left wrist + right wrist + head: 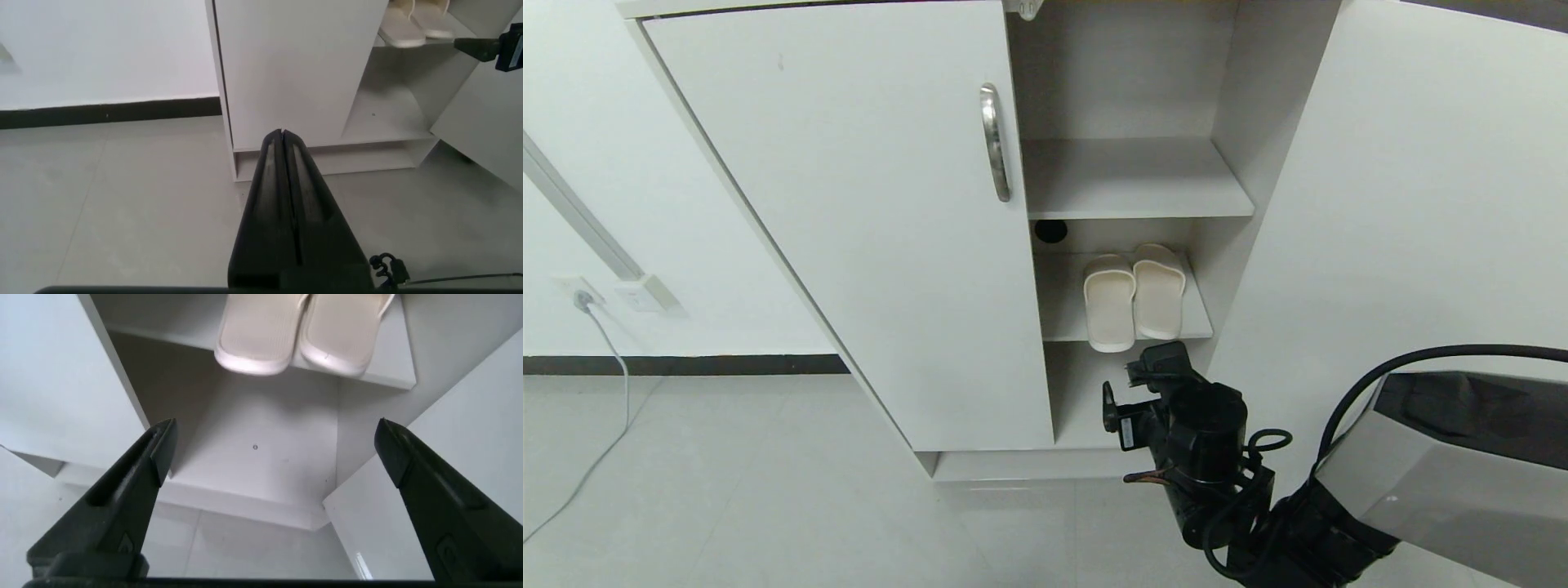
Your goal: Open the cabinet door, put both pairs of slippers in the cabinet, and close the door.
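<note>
One pair of cream slippers [1134, 300] lies side by side on the cabinet's lower shelf, also visible as the slippers [298, 331] just above and beyond my right gripper. The cabinet's right door [1405, 204] stands wide open, while the left door [849, 220] with its metal handle [994, 143] is closed. My right gripper [275, 431] is open and holds nothing. It hovers in front of the bottom compartment [261, 457], just below the slipper shelf [1162, 365]. My left gripper [282, 143] is shut with nothing in it, low over the floor and well back from the cabinet base.
An upper shelf [1131, 175] sits above the slipper shelf, with a round hole [1050, 231] in the back panel. A wall socket with a grey cable [580, 298] is at the far left. Grey floor tiles [768, 490] stretch in front of the cabinet.
</note>
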